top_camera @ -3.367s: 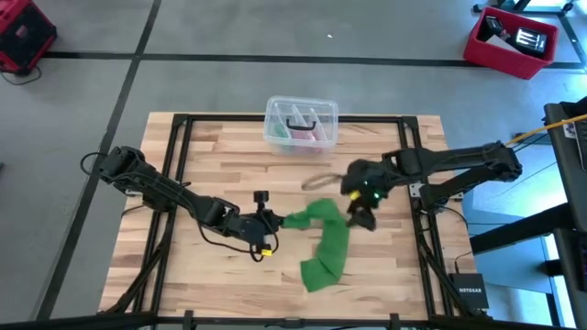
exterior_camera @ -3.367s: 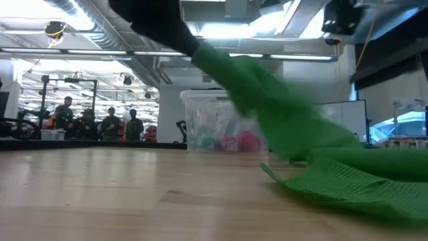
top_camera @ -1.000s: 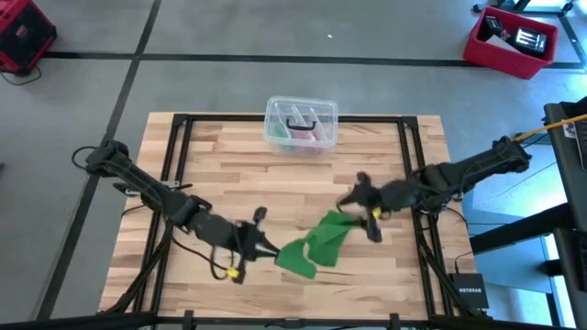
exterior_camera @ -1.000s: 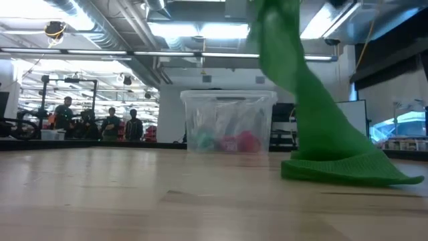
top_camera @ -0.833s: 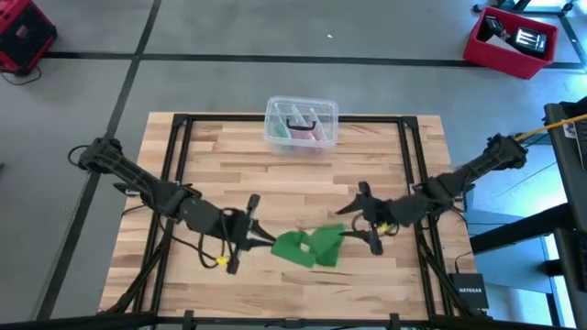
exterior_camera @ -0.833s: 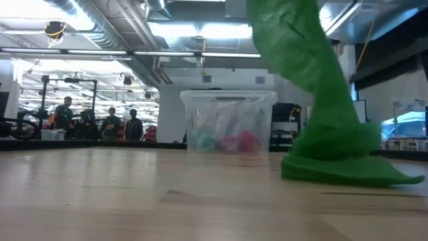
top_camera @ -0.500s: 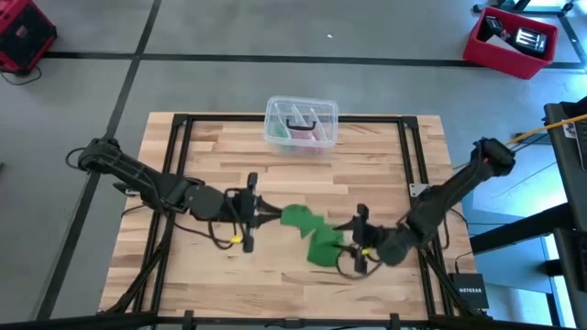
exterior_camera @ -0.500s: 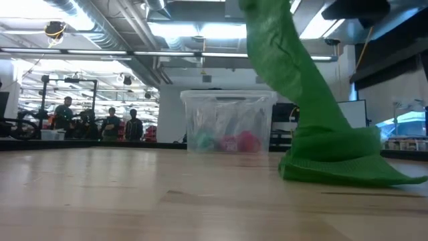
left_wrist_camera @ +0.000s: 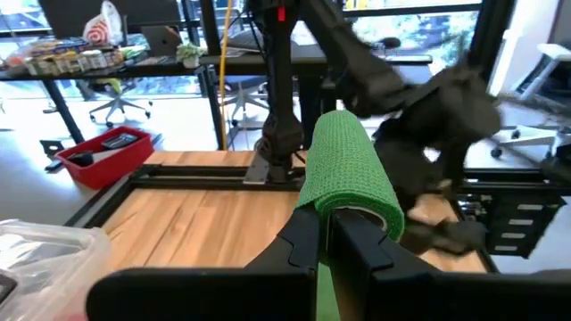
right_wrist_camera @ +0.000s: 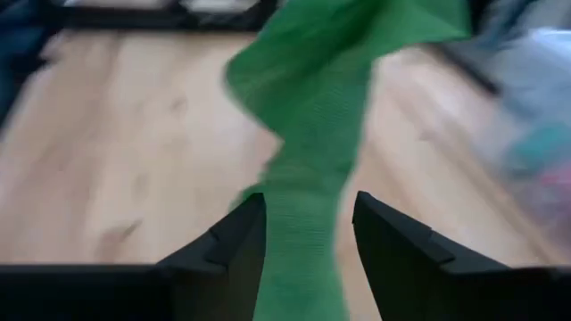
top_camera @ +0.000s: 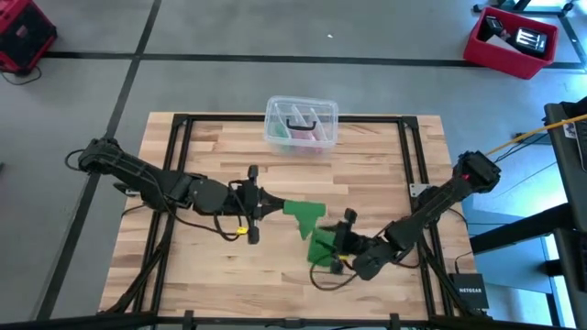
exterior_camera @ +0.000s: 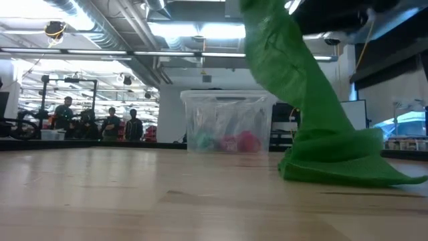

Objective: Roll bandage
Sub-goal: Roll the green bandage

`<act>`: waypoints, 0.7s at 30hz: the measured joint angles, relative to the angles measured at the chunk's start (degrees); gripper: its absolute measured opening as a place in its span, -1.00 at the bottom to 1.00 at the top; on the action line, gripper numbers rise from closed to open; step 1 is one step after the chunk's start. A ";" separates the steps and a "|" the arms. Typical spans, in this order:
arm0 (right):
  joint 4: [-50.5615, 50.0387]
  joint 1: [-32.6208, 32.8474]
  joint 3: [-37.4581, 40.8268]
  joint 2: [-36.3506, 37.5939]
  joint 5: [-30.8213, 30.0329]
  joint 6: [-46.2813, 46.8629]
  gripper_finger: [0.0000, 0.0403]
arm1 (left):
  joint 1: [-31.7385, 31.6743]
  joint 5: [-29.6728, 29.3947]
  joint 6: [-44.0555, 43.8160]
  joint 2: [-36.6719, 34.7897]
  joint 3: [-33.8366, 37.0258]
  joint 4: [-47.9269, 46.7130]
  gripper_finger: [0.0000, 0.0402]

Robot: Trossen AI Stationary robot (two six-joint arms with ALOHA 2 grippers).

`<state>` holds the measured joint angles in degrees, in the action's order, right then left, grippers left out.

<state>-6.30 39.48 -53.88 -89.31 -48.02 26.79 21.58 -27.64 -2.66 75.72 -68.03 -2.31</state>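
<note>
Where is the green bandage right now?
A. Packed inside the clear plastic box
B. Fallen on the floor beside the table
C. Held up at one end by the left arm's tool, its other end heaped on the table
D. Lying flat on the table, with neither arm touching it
C: the left tool is shut on one end of the bandage, which runs down between the right tool's fingers to a heap on the table.

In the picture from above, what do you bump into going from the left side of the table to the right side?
Left gripper → bandage → right gripper. The plastic box sits apart at the far edge, above the bandage, so it is left out.
</note>
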 joint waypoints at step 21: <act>-37.62 -3.89 -8.62 -2.76 -9.25 2.45 -0.16 | 2.19 4.62 0.86 -0.79 0.04 2.67 -0.99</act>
<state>-43.92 35.59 -62.50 -92.07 -57.26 29.24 23.78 -23.02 -1.80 74.93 -67.99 0.37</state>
